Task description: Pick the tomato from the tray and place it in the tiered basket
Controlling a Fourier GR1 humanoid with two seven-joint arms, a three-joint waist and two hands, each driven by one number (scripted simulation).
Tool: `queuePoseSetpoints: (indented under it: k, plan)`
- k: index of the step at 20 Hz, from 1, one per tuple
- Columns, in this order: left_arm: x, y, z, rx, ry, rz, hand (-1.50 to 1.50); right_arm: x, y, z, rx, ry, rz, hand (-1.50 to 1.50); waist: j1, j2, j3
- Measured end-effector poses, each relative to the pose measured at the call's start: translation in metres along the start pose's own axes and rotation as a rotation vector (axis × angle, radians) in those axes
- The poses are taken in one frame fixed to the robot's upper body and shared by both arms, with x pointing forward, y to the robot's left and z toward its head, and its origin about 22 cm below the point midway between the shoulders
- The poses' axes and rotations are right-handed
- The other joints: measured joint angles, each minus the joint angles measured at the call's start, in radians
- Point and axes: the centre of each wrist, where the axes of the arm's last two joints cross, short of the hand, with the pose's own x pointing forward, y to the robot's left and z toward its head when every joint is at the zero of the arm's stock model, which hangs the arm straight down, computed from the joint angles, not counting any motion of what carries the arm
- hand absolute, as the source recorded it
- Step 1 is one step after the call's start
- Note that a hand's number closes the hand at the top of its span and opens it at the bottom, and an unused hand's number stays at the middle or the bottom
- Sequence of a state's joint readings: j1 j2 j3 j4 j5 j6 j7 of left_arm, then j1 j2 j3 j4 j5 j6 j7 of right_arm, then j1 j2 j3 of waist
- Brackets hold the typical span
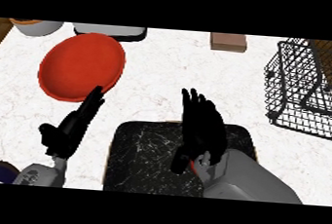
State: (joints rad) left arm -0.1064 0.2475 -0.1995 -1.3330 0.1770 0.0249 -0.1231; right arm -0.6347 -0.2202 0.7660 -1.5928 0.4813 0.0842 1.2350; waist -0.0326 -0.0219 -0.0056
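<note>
Although most of it is hidden, the tomato [194, 161] shows as a small red sliver under the palm of the right hand [200, 131], on the right half of the dark tray [141, 151] and towards its near edge. That hand lies over the tray with its fingers stretched long and fairly straight towards the far edge and the thumb set out beside the red patch. It is wide rather than closed, and I cannot tell whether the palm touches the fruit. The left hand [70, 129] rests open just off the tray's left edge, fingers pointing up the counter [164, 75] towards a red plate [82, 66] near the far left corner.

The tiered basket [307, 89], black wire, stands at the counter's right edge, just beyond the tray's far right corner.

By my reckoning a tomato is light and round, smooth-skinned and a bit slippery, with soft flesh that bruises if pinched. It wants taking round its widest part, thumb on one side and fingers opposite, cradled rather than nipped at the top. Being round, it may roll on the flat tray if nudged off-centre, and again on the basket's wire floor when set down.
</note>
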Motion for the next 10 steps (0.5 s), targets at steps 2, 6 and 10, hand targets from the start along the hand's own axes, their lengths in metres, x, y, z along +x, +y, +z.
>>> queuePoseSetpoints:
  k: [2,6,10]
  plan:
    - [-0.001,0.001,0.002,0.002,0.003,-0.004,0.00,0.000,-0.002,-0.002,-0.028,0.018,0.016,-1.50,-0.001,0.001,0.000]
    - [0.001,0.001,0.000,0.005,0.002,0.000,0.00,-0.010,0.007,-0.011,-0.021,0.084,0.063,-1.50,-0.005,0.003,0.000]
    - [0.004,-0.001,0.001,0.004,-0.004,-0.003,0.00,-0.016,0.016,-0.017,0.008,0.138,0.068,-1.50,-0.001,0.004,0.001]
